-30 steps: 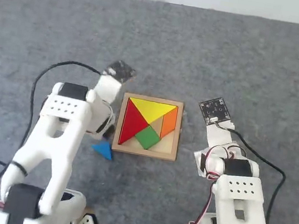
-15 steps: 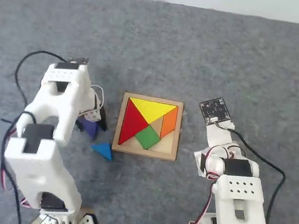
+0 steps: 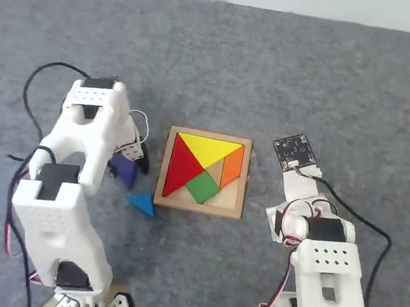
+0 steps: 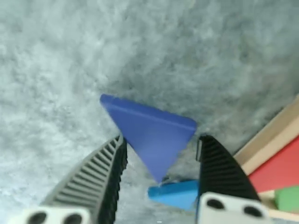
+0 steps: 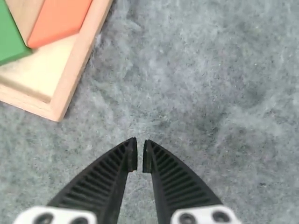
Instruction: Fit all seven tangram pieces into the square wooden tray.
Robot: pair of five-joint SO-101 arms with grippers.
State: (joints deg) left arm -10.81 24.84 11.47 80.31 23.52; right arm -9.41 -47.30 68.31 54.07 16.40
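Though half-hidden, dark-blue triangle [image 3: 123, 171] sits in seemingly open left tool [image 4: 161, 141]; right tool [image 5: 140, 155] closed.

Both arms are white moulded plastic, the left arm [image 3: 71, 172] at 8 o'clock and the right arm [image 3: 322, 271] at 4 o'clock. Thin black cables [image 3: 55, 64] loop off them. The fingers [image 5: 107, 177] are black and ribbed, on white bases with screw holes.

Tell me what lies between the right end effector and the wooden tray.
Bare grey carpet. In the right wrist view, nothing sits on the stretch from the right end effector to the near corner of the wooden tray.
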